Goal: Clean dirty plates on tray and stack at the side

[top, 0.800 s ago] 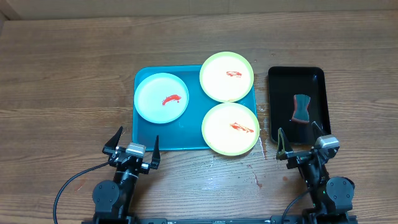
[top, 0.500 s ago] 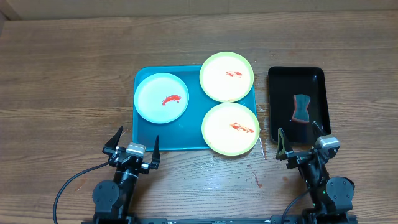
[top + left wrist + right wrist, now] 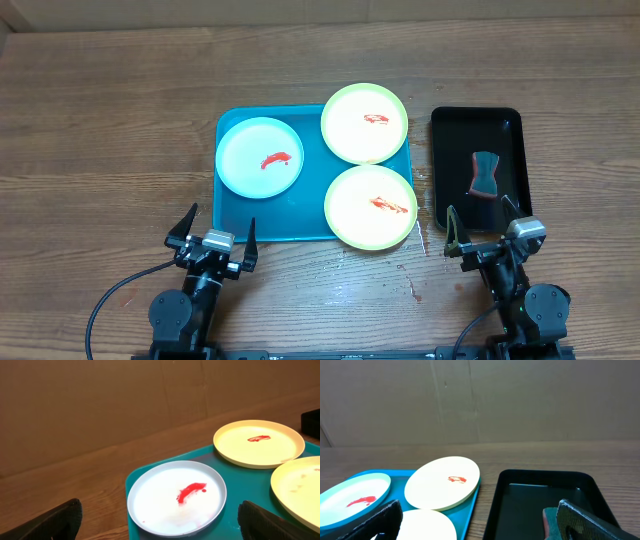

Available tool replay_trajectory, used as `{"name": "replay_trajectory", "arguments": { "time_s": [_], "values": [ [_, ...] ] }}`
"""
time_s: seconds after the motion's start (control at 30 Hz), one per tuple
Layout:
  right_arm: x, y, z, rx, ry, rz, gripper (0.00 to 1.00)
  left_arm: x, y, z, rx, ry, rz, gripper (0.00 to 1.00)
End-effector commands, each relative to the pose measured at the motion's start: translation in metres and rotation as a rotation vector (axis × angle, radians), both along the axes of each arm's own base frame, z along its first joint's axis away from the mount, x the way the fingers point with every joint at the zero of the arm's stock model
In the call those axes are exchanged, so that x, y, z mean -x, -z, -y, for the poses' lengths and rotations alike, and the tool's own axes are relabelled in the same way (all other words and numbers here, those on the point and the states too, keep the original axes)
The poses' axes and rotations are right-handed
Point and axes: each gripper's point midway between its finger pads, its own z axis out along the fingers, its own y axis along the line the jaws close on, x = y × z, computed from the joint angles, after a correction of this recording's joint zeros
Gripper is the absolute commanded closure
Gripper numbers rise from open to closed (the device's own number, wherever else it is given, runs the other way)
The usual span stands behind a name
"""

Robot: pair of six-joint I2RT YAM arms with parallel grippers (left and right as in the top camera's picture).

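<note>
Wood-grain surface (image 3: 100,130), planks running L-R. Directly on it: turquoise tray (image 3: 232,222) approx centre, and a smaller black tray (image 3: 508,125) just beside it on the R, not touching. Few small red specks (image 3: 414,290) on bare wood nr front edge, below the gap btwn them.

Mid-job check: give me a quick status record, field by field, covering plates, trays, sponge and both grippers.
blue tray: holds all three plates
light blue plate: left part of tray, red smear
far yellow-green plate: far right corner, overhangs rim, red smear
near yellow-green plate: near right corner, overhangs rim, red smear
black tray: right of blue tray
sponge: lying in black tray
left gripper: open, empty, near side of blue tray
right gripper: open, empty, near end of black tray
stack: not started
</note>
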Motion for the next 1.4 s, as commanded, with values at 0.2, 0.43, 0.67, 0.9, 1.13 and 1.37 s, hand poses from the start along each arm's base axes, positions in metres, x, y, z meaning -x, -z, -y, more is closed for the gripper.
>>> {"name": "replay_trajectory", "arguments": {
  "time_s": [0.2,0.43,0.67,0.9,1.13,1.37],
  "values": [
    [0.000,0.002,0.000,-0.005,0.001,0.003,0.00,0.000,0.000,-0.002,-0.015,-0.009,0.008,0.00],
    [0.000,0.002,0.000,-0.005,0.000,0.003,0.00,-0.001,0.001,-0.009,-0.021,-0.050,0.006,0.00],
    [0.000,0.002,0.000,-0.005,0.000,0.003,0.00,-0.001,0.001,-0.009,-0.013,-0.046,0.005,0.00],
    [0.000,0.001,0.000,-0.006,0.000,0.007,0.00,0.000,0.000,-0.003,0.040,-0.017,-0.002,0.00],
    [0.004,-0.008,-0.003,-0.056,-0.016,-0.022,0.00,0.006,-0.020,-0.001,0.142,-0.012,-0.031,0.00],
    [0.012,-0.055,-0.002,-0.050,-0.015,-0.070,0.00,0.013,-0.056,-0.001,0.136,-0.024,-0.208,0.00]
  ]
}}
